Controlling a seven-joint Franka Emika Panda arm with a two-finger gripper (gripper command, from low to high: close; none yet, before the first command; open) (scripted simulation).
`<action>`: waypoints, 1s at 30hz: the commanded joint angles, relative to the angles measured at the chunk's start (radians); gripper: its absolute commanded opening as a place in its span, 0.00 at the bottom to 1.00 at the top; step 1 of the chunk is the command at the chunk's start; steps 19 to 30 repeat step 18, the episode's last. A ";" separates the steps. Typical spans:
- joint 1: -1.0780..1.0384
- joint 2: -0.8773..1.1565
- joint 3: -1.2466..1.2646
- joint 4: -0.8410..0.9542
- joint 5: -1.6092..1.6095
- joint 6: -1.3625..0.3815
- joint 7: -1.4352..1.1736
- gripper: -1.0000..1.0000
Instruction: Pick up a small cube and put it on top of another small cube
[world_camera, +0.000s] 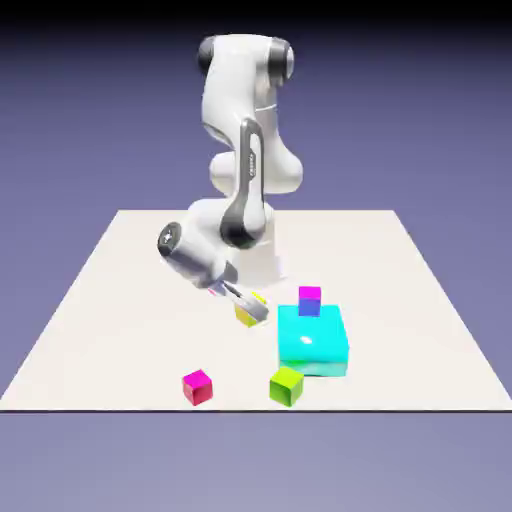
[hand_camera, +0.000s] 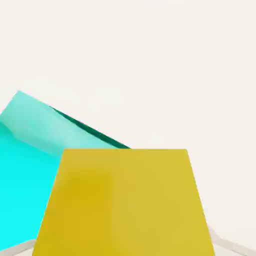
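Exterior view: 1 white arm, glossy and rounded with grey joints, bends down to the gripper (world_camera: 258, 310), which is clamped on the yellow cube (world_camera: 245, 314), partly hidden behind it. Over towards the exterior view's right, 1 smooth cyan block (world_camera: 312, 340), broad and low, and a small purple cube with a magenta top (world_camera: 310, 301) at its far edge. Nearer the front, 2 more: a crimson cube (world_camera: 198, 387) and a lime-green cube (world_camera: 286, 386)! Pale, plain tabletop (world_camera: 120, 330), blue-violet backdrop (world_camera: 400, 120), dark along the top.

Hand view: flat, matte-looking yellow fills the bottom middle, cyan to its left, off-white surface beyond. 0 readable labels.
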 joint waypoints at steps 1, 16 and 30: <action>-0.016 -0.029 0.036 -0.008 -0.003 -0.015 0.018 0.00; -0.049 -0.166 0.365 -0.167 0.066 0.065 0.114 1.00; -0.059 -0.185 0.354 -0.144 0.050 0.022 0.123 1.00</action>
